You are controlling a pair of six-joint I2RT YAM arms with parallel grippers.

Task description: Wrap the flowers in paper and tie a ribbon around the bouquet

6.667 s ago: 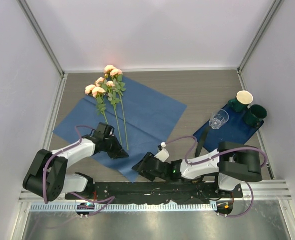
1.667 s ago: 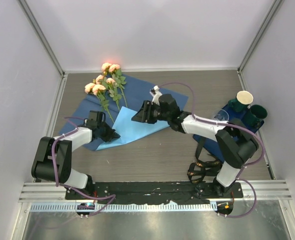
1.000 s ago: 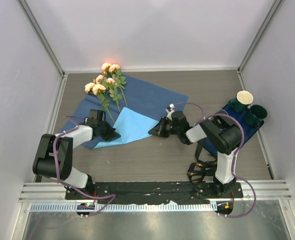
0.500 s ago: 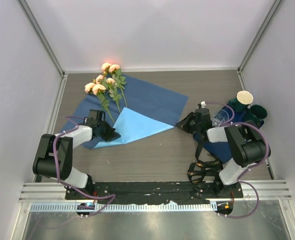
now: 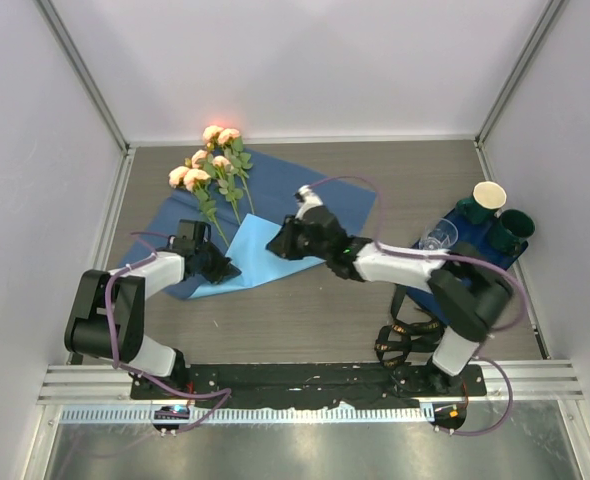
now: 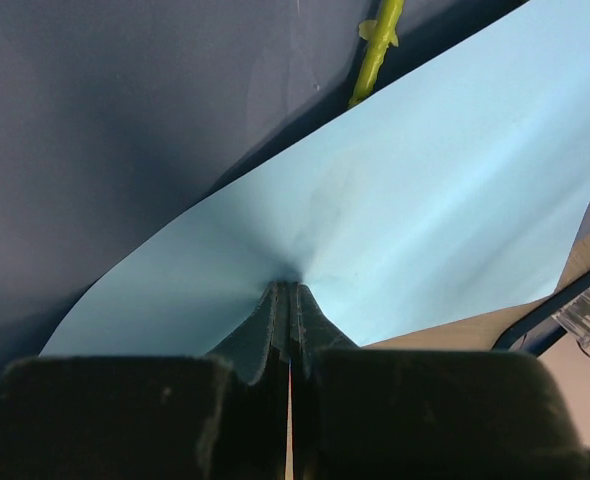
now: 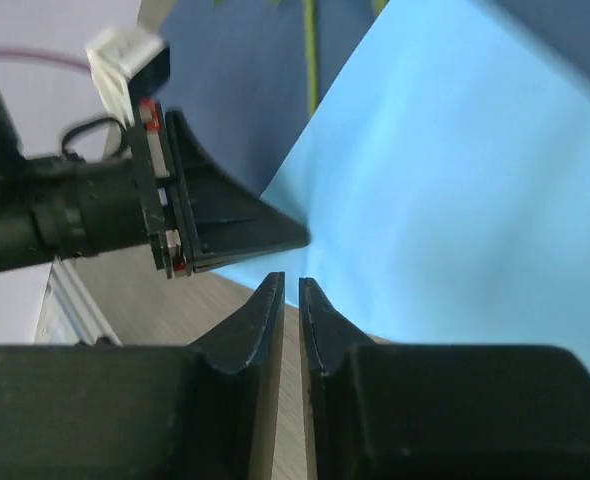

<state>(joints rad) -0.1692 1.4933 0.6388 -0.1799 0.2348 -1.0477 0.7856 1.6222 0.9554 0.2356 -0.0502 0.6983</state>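
From where I stand the paper (image 5: 305, 195) lies spread on the wooden table (image 5: 395, 170) toward ten o'clock, dark blue face up, with its near corner folded over so that a light blue flap (image 5: 250, 255) shows. The flowers (image 5: 220, 163) lie on the sheet at about eleven o'clock, with the blooms at the far edge. The thin green stems run back toward six and pass under the flap. The left gripper (image 5: 227, 268) sits at the flap's eight o'clock edge with its jaws pressed together on the paper. In its own wrist view the creases in the light blue face fan out from the pinched tips (image 6: 290, 300), and a green stem (image 6: 378, 45) pokes out at twelve o'clock above the fold. The right gripper (image 5: 273, 246) reaches in from three o'clock and hovers at the flap's right side. In its wrist view the jaws (image 7: 290, 285) stand a narrow slit apart right at the flap's edge, facing the left gripper (image 7: 300, 238), and I cannot tell whether any paper sits between them. Out at three o'clock a navy mat (image 5: 475, 262) carries a clear plastic glass (image 5: 438, 238) and green cups (image 5: 515, 228). The ribbon (image 5: 405, 340) lies bunched in black loops near five o'clock, by the right arm's base.
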